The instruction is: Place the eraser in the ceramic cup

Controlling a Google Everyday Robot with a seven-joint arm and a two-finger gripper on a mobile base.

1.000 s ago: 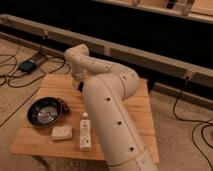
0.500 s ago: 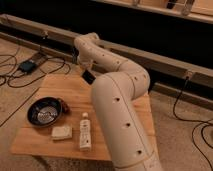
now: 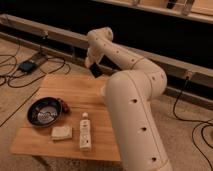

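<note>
My gripper (image 3: 94, 69) hangs from the white arm over the far edge of the wooden table (image 3: 75, 90), pointing down. A small dark flat shape (image 3: 95, 71) shows at its tip; I cannot tell whether this is the eraser or part of the gripper. Another small dark thing (image 3: 64, 106) lies against the right rim of the dark bowl (image 3: 44, 111). Only the edge of the ceramic cup is in view, just left of my arm; my arm's large white body (image 3: 132, 105) hides the right side of the table.
A pale beige block (image 3: 61, 132) and a white bottle (image 3: 85, 131) lie near the table's front edge. Cables and a dark box (image 3: 27, 65) lie on the floor at left. A dark wall with a rail runs behind the table.
The gripper has moved up, right and away, over the table's far edge. The things on the table have not moved.
</note>
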